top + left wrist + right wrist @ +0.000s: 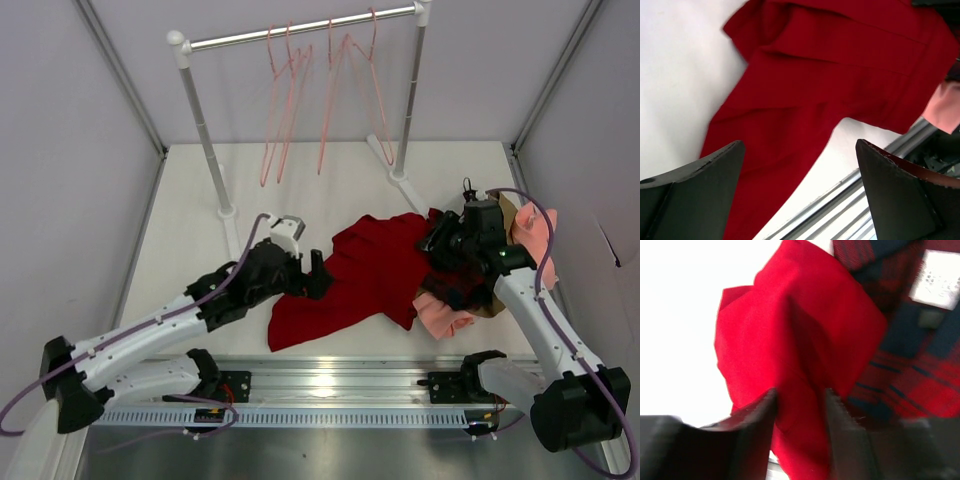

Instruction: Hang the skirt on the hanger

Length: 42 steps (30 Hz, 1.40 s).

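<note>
The deep-red skirt (pixel 350 280) lies crumpled on the white table, mid-front. My left gripper (pixel 318 275) hovers wide open over its left edge; in the left wrist view the skirt (pixel 830 65) spreads beyond the gripper (pixel 800 145), nothing between the jaws. My right gripper (pixel 440 240) is at the skirt's far right corner. In the right wrist view that gripper (pixel 801 392) is closing on a raised fold of the skirt (pixel 790 315). Several salmon-pink wire hangers (pixel 285 100) hang on the rack at the back.
The clothes rack (pixel 300 32) stands on two posts at the table's back. A red-and-black plaid garment (pixel 455 285) and a salmon-pink garment (pixel 445 315) lie heaped under my right arm. A metal rail (pixel 330 385) runs along the front edge. Grey walls enclose the table.
</note>
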Each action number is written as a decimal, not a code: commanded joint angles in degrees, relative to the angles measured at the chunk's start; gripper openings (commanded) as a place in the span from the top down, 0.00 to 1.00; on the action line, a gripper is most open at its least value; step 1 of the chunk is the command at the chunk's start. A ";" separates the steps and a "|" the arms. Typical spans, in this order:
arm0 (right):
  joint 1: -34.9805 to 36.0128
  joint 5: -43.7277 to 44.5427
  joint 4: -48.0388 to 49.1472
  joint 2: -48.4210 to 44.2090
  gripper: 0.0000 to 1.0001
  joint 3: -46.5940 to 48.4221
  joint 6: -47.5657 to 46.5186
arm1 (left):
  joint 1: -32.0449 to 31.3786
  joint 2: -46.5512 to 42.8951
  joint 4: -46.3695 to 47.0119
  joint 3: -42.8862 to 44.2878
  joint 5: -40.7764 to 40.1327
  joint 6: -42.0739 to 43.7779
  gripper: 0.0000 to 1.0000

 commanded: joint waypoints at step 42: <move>13.61 17.45 13.61 3.76 1.00 11.37 13.38 | -15.08 34.45 18.59 23.59 -11.49 5.92 0.02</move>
